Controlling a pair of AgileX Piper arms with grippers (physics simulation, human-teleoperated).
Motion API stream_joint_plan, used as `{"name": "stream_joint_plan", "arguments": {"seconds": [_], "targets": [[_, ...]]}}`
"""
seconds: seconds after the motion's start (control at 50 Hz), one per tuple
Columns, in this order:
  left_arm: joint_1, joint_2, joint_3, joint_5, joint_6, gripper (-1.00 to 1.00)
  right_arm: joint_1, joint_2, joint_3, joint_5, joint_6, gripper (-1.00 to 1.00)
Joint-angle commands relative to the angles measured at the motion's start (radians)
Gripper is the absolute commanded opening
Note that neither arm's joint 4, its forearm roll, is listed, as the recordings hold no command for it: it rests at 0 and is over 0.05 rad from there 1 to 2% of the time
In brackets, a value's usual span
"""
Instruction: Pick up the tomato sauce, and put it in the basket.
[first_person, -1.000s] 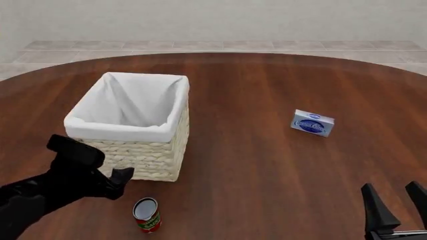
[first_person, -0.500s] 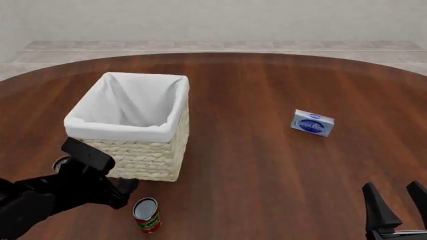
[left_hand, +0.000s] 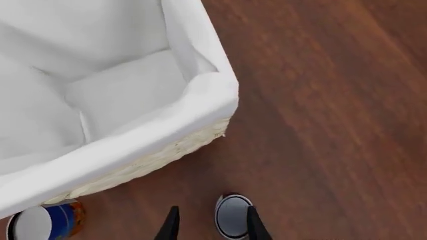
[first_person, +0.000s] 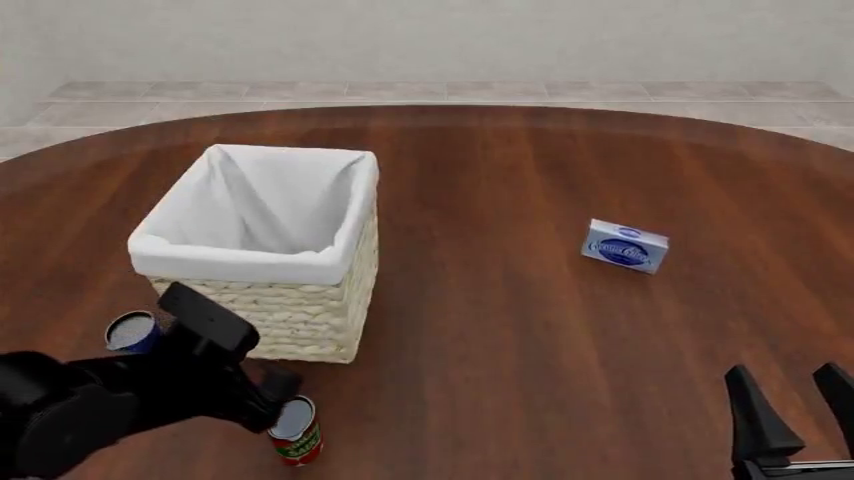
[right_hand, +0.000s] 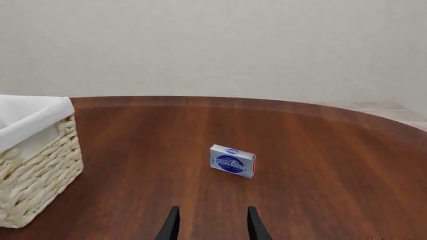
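Observation:
The tomato sauce stands upright near the front edge of the table, in front of the basket. It is a red-labelled can with a silver top. My left gripper hangs just above and behind it, open and empty. In the left wrist view the can's silver top lies near one of the fingers, partly between the two, below the basket's lined corner. My right gripper is open and empty at the front right.
A blue-and-orange can stands left of the basket's front wall and also shows in the left wrist view. A small blue-and-white box lies at the right and shows in the right wrist view.
My left arm has moved down and to the right, closing in over the tomato sauce, and has uncovered the blue-and-orange can. The right arm has not moved.

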Motion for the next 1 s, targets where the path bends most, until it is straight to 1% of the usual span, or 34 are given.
{"name": "stream_joint_plan", "arguments": {"seconds": [0.02,0.1,0.28,0.44,0.72,0.8,1.0], "targets": [[-0.065,0.035,0.001,-0.024,-0.027,1.0,0.001,-0.004,0.0,0.004,0.003,1.0],[-0.077,0.055,0.011,-0.043,-0.028,1.0,0.003,-0.005,0.0,0.006,0.004,1.0],[-0.071,0.074,0.035,-0.066,-0.012,1.0,0.006,-0.004,0.0,0.005,0.004,1.0],[-0.067,0.095,0.059,-0.097,-0.015,1.0,0.007,0.0,0.0,0.002,0.003,1.0],[-0.112,0.12,0.073,-0.126,-0.056,1.0,0.008,0.001,0.0,0.001,0.004,1.0],[-0.105,0.128,0.075,-0.137,-0.054,1.0,0.008,0.0,-0.001,0.002,0.004,1.0],[-0.119,0.154,0.087,-0.169,-0.066,1.0,0.009,-0.001,-0.001,0.003,0.005,1.0]]}}
